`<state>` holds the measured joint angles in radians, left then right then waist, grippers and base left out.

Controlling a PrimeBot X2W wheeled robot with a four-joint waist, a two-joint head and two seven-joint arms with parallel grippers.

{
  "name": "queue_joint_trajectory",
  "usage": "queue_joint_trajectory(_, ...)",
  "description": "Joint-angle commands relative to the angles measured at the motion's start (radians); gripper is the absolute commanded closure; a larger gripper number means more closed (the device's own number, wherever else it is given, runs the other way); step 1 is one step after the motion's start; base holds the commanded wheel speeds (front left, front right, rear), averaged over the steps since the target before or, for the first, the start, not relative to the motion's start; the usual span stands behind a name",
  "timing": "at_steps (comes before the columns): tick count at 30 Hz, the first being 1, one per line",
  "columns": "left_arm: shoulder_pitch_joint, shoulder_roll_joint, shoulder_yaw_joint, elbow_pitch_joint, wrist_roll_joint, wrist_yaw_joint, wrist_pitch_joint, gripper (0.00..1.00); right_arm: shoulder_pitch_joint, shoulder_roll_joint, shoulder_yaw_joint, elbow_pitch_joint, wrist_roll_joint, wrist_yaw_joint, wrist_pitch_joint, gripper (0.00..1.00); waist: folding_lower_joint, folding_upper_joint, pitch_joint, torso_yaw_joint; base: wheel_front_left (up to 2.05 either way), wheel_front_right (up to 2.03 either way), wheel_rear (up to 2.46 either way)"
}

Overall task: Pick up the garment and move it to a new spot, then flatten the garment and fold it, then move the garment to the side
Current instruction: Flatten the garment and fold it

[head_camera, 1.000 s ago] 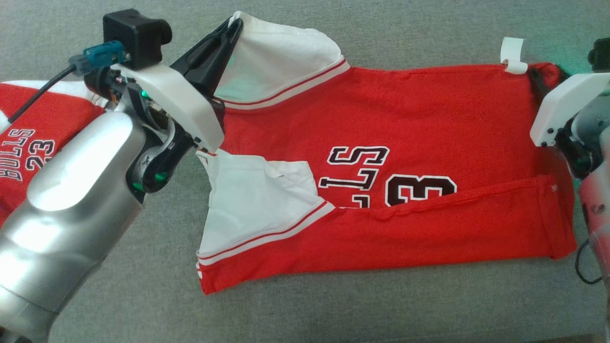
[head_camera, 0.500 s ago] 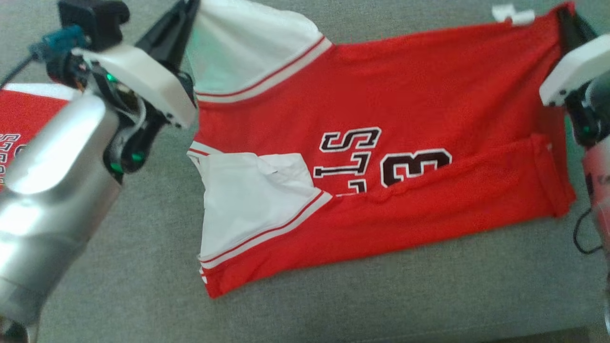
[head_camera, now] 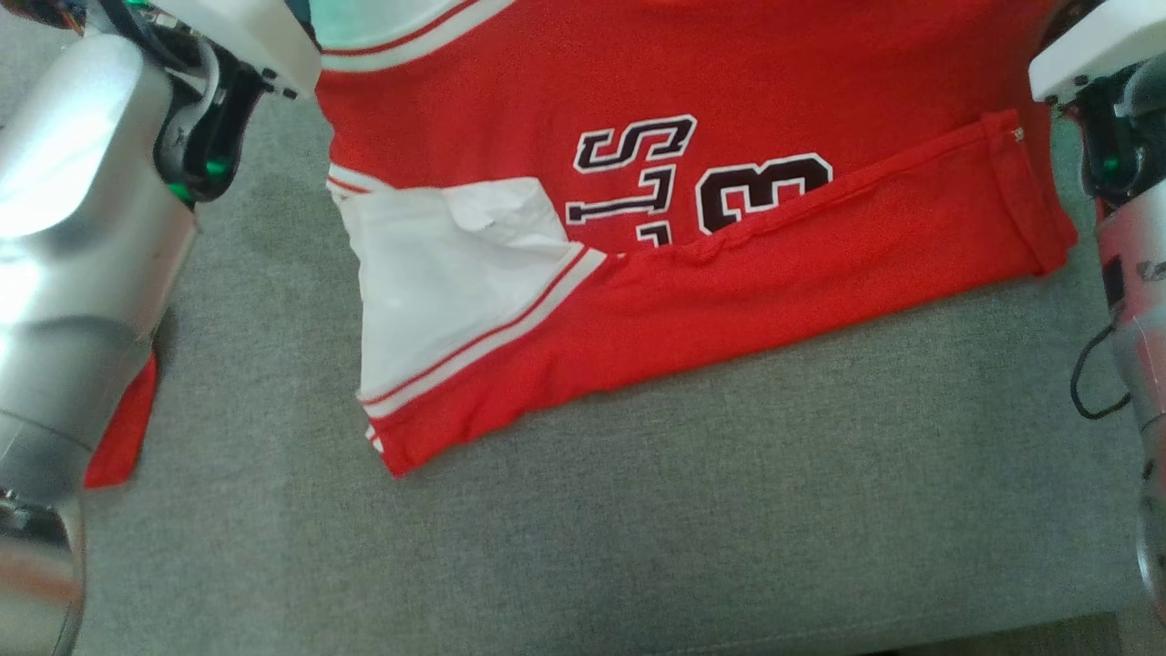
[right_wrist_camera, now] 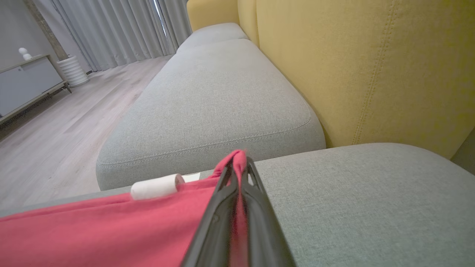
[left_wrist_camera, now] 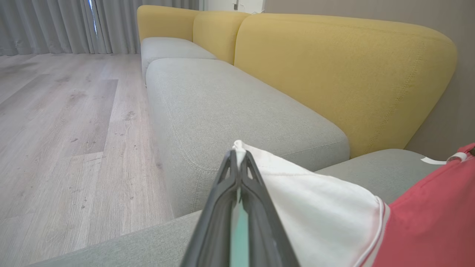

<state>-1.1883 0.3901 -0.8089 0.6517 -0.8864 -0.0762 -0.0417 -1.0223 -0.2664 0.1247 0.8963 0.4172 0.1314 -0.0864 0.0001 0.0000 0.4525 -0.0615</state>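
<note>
Head view: a red fabric jersey with white sleeves and black-and-white lettering (head_camera: pixel 820 246) is seen stretched across the grey fabric sofa seat (head_camera: pixel 638 547), with its near long edge folded up over part of the lettering. In the left wrist view, the left gripper (left_wrist_camera: pixel 239 159) is pressed closed on the edge of a white sleeve (left_wrist_camera: pixel 315 211). In the right wrist view, the right gripper (right_wrist_camera: pixel 239 163) is pinched shut on a red corner of the hem, just beside a small rolled white label (right_wrist_camera: pixel 156 186). The far edge appears to be held up above the seat, so a fold or a drag is judged to be in hand.

Several faults can be expected from here. Only a thin bit of cloth is caught in each gripper, so a corner may be lost if the jersey is pulled too tight between the two arms. The folded near strip may be opened again if the cloth is lifted too high. A skewed fold would result from uneven travel of the arms. A second piece of red cloth (head_camera: pixel 123 428), lying partly under the silver left forearm (head_camera: pixel 82 228), could be dragged along by it
</note>
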Motion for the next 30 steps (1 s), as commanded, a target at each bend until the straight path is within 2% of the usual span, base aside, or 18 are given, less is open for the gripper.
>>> queue_joint_trajectory(1, -0.057, 0.030, 0.042, -0.006, 0.004, -0.008, -0.015, 1.00, -0.022, 0.001, 0.011, -0.017, 0.012, -0.001, -0.012, 1.00, -0.0001, 0.0000, -0.004, 0.001, 0.00, 0.00, 0.00)
queue_joint_trajectory(5, -0.046, 0.013, 0.016, 0.029, 0.007, -0.031, -0.039, 1.00, -0.012, -0.007, 0.026, 0.006, 0.040, -0.001, -0.022, 1.00, -0.0001, 0.0000, -0.025, 0.009, 0.00, 0.00, 0.00)
queue_joint_trajectory(10, 0.010, 0.020, -0.020, 0.013, -0.003, -0.046, -0.051, 1.00, 0.031, -0.028, 0.048, 0.008, 0.110, -0.001, -0.022, 1.00, -0.0001, 0.0000, -0.068, 0.026, 0.00, 0.00, 0.00)
queue_joint_trajectory(16, 0.122, 0.066, -0.065, -0.099, -0.041, -0.052, -0.015, 1.00, 0.117, -0.082, 0.104, -0.024, 0.183, -0.001, 0.017, 1.00, -0.0001, 0.0000, -0.126, 0.048, 0.00, 0.00, 0.00)
queue_joint_trajectory(18, 0.182, 0.103, -0.085, -0.182, -0.053, -0.052, 0.010, 1.00, 0.159, -0.111, 0.129, -0.044, 0.215, -0.001, 0.044, 1.00, -0.0001, 0.0000, -0.149, 0.058, 0.00, 0.00, 0.00)
queue_joint_trajectory(26, 0.362, 0.207, -0.117, -0.392, -0.099, 0.015, 0.081, 1.00, 0.275, -0.184, 0.208, -0.105, 0.278, -0.001, 0.165, 1.00, -0.0001, 0.0000, -0.226, 0.064, 0.00, 0.00, 0.00)
queue_joint_trajectory(30, 0.440, 0.250, -0.153, -0.490, -0.089, 0.058, 0.109, 1.00, 0.320, -0.206, 0.236, -0.125, 0.307, -0.001, 0.228, 1.00, -0.0001, 0.0000, -0.250, 0.060, 0.00, 0.00, 0.00)
